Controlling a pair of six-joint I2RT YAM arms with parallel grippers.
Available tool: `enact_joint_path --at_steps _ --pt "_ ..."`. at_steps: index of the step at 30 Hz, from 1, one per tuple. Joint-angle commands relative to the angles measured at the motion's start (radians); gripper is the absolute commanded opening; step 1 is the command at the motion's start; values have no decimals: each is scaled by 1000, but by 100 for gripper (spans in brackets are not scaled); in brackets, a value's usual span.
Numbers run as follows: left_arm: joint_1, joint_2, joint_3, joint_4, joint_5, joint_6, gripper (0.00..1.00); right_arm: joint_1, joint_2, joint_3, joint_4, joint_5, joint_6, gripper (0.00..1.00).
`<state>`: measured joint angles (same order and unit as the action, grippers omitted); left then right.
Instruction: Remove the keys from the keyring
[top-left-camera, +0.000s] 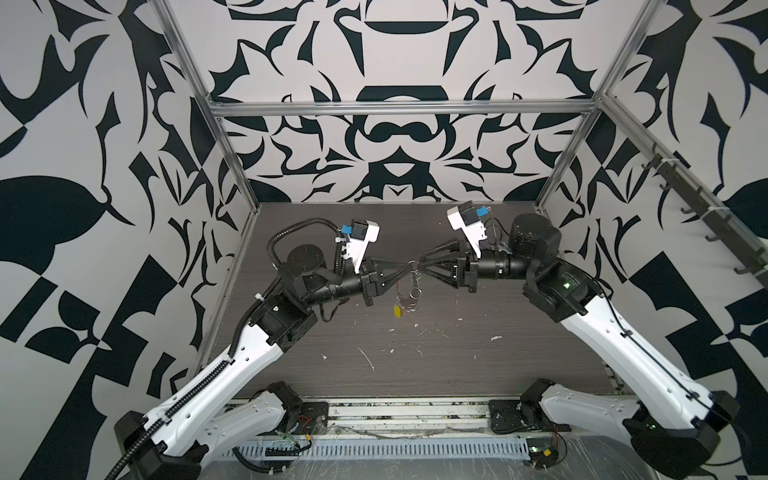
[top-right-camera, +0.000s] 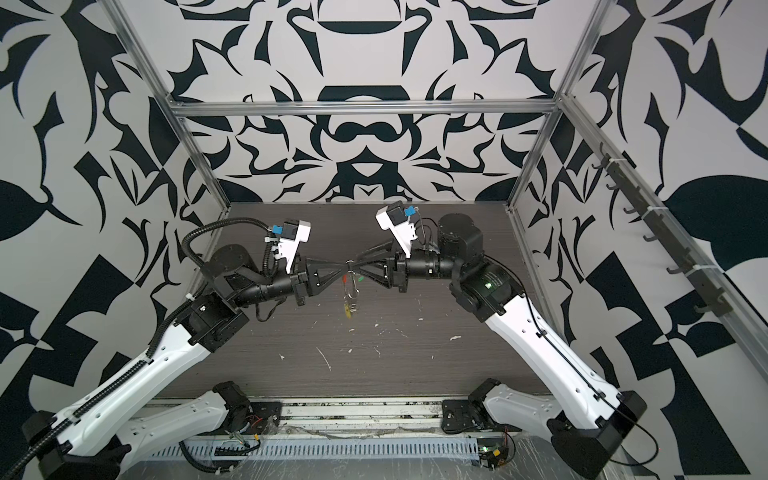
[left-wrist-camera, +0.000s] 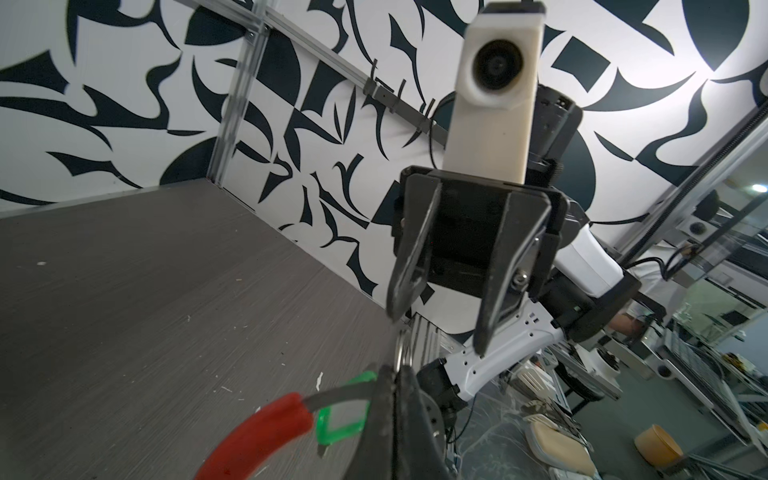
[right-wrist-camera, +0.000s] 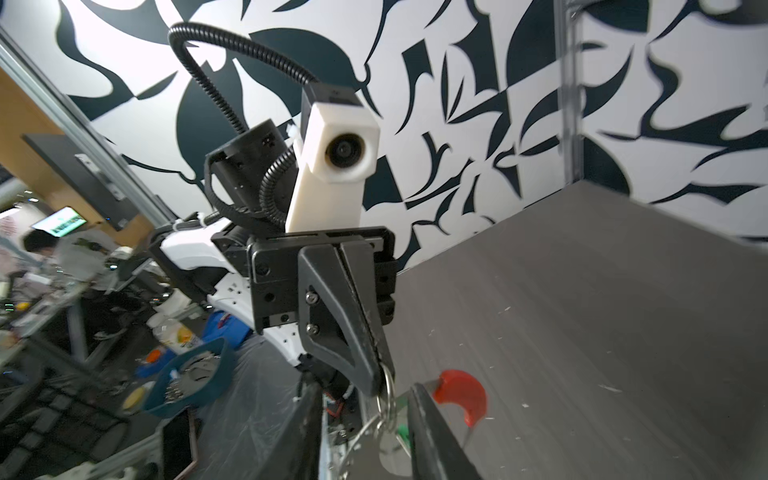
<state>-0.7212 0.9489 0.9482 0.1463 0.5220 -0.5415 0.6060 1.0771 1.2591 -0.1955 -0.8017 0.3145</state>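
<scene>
Hanging from what is the keyring (top-right-camera: 352, 286) in this figure? — Reader

(a) It is hanging in mid-air above the table (top-left-camera: 457, 365), from the small wire ring (right-wrist-camera: 387, 399) that the left gripper (top-left-camera: 405, 267) is pinching with its fingers fully closed. The keyring's long axis is running straight down toward the table. The red sleeve (left-wrist-camera: 253, 432) and the green-tagged key (left-wrist-camera: 340, 419) are sitting just under the pinch, and the yellow-tagged key (top-left-camera: 397, 311) is dangling lowest. — Legend

And what is the right gripper (left-wrist-camera: 438, 332) doing? — Reader

(b) It is facing the left gripper tip to tip, its jaws standing partly apart and gripping nothing. In the right wrist view the small wire ring and the green-tagged key are showing between its fingers. Being the free arm, level with the pinch, it is looking the better placed to work a key off. Both keys are lying below it, so the coming reach is probably calling for a short descent along the keyring's axis. — Legend
</scene>
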Motion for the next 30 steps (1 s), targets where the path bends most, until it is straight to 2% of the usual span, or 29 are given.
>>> enact_joint_path --at_steps 1,4,9,13,22,30 --pt "-3 -43 -44 184 -90 -12 0 4 -74 -26 96 171 7 41" --pt "-3 -52 -81 275 -109 -17 0 3 -96 -61 122 237 14 44" --pt "-3 -39 -122 404 -141 -45 0 5 -86 -91 143 269 26 46" --pt "-3 -17 -137 479 -155 -70 0 6 -82 -122 184 236 19 51" --pt "-3 24 -142 529 -131 -107 0 18 -33 -141 271 118 30 56" --pt "-3 18 -150 527 -135 -114 0 38 -12 -133 267 77 8 52"
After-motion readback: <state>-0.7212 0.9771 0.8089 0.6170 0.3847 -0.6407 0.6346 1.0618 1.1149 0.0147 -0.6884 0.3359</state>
